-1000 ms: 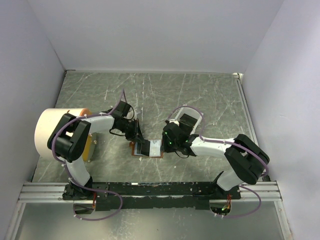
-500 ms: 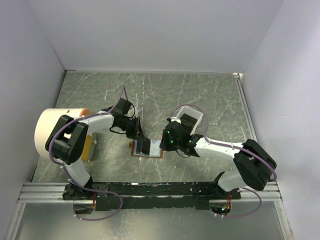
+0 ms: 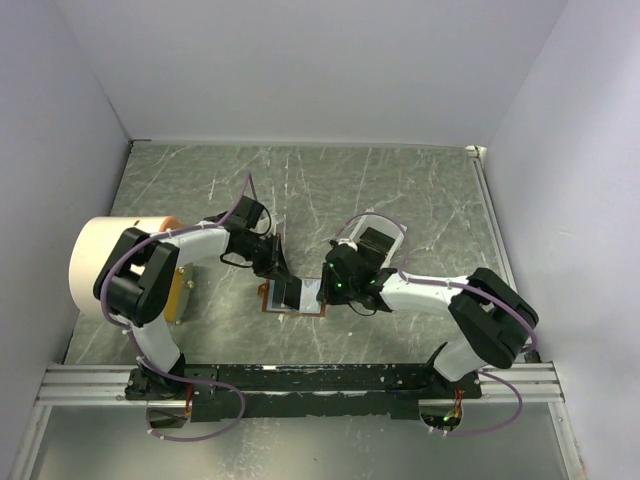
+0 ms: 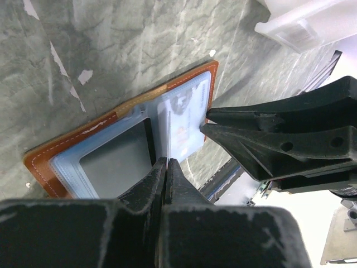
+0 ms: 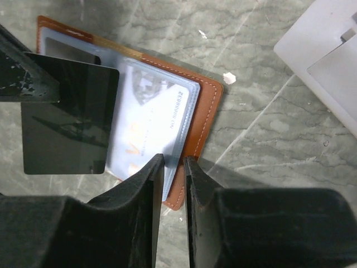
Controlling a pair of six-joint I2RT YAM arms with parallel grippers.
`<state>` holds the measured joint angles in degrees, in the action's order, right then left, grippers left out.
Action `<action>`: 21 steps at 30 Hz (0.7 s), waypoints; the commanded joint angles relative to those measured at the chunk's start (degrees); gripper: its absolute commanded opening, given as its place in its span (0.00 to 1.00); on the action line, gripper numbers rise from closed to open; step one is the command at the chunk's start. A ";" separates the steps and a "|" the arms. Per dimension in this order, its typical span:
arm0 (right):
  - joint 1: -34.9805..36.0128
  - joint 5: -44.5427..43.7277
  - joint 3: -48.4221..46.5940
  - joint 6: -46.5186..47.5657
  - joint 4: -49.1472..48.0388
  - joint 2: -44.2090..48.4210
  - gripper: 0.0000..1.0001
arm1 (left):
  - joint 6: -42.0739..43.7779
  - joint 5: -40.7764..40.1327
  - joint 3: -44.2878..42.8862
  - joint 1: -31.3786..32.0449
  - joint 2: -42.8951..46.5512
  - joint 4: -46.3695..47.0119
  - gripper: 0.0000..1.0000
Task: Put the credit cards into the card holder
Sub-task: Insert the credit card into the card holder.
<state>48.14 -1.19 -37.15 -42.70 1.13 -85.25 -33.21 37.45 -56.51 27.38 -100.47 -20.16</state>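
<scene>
The brown card holder [image 5: 209, 109] lies open on the marble table, its light-blue lining facing up. A pale printed credit card [image 5: 148, 111] sits in its right clear sleeve. My left gripper [image 4: 167, 162] is shut on a dark credit card [image 5: 70, 123]. It holds the card upright over the holder's middle fold, so the left wrist view shows it edge-on. My right gripper [image 5: 173, 162] hovers at the holder's right edge with its jaws a narrow gap apart. The sleeve edge shows through that gap. From above, both grippers [image 3: 283, 285] [image 3: 322, 291] meet over the holder [image 3: 266, 300].
A white rectangular tray [image 3: 385, 240] stands just behind the right gripper. A big white roll [image 3: 105, 265] sits at the far left. Beside it a tan-orange flat thing [image 3: 178, 293] is partly hidden under the left arm. Walls close in on three sides.
The right arm's elbow swung out to the right and came back, and its gripper stayed at the holder's right edge. The left gripper has kept the dark card almost still.
</scene>
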 commanded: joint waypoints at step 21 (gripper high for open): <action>0.33 -2.25 -0.26 0.32 1.20 -2.63 0.15 | 1.92 -2.11 2.10 -1.93 -2.10 -0.45 0.07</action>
<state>48.14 -1.74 -37.60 -43.05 0.40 -87.05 -32.95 37.54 -55.64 26.11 -103.09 -19.73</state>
